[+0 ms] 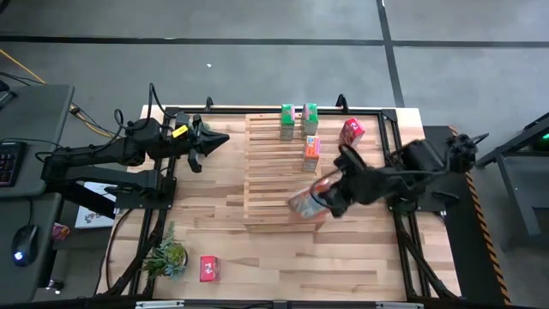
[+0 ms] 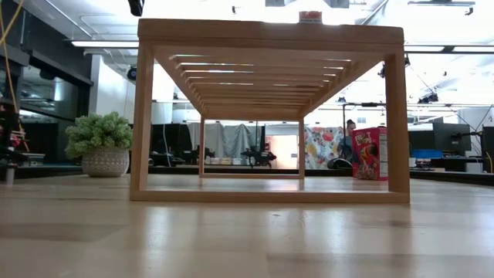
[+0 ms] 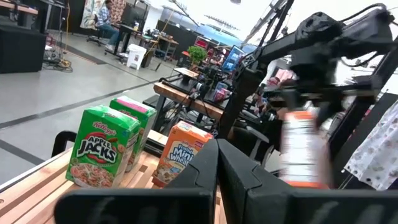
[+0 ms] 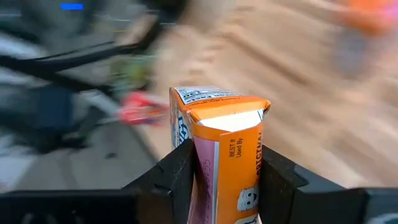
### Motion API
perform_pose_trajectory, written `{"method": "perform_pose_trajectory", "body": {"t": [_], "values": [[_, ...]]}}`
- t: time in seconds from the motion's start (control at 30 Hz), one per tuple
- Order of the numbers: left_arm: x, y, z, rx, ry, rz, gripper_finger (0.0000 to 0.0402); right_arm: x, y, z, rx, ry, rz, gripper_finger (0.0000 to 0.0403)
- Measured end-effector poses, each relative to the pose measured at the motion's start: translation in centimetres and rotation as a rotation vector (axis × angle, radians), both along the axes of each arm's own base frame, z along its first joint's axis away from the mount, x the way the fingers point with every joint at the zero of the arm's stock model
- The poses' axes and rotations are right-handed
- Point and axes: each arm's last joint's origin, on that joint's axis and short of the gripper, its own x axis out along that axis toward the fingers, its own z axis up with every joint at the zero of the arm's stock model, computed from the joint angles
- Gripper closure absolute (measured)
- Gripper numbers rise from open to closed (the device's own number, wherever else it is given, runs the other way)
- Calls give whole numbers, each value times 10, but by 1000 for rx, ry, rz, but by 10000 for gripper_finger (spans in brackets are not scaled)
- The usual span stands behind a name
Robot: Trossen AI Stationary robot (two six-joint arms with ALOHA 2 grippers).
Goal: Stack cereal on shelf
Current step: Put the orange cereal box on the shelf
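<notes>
The right gripper (image 4: 227,180) has its fingers clamped on an orange cereal box (image 4: 224,149), long axis running out past the fingertips, carried above the near right part of the wooden shelf (image 1: 266,184). Two green boxes (image 1: 298,118) and another orange one (image 1: 311,152) already stand along the shelf's far right end, leaving open slats on the near side. The left gripper (image 1: 196,144), fingers pressed together and empty, waits well off to the left.

Pale slatted shelf (image 1: 279,172) mid-surface. On its far end: two green boxes (image 1: 298,119) side by side, one orange box (image 1: 311,152) nearer. Second orange box (image 4: 225,158) clamped in right gripper (image 4: 227,180) above the shelf's near right. Red box (image 1: 352,130) far right; another red box (image 1: 208,269) near left.
</notes>
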Motion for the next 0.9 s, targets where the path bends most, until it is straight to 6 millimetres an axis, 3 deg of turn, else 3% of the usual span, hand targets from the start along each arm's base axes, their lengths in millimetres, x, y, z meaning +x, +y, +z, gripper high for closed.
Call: {"method": "perform_pose_trajectory", "body": {"t": [0.13,0.27,0.57,0.9], "values": [[0,0,0,0,-4,0,402,-5,-20,-12,-42,165,-137,274],[0,0,2,2,-19,0,402,0,-29,-15,-36,177,-186,274],[0,0,2,2,-20,0,402,12,-31,-42,-17,305,-214,274],[0,0,2,2,-20,0,402,13,-33,-44,-64,280,-281,274]]}}
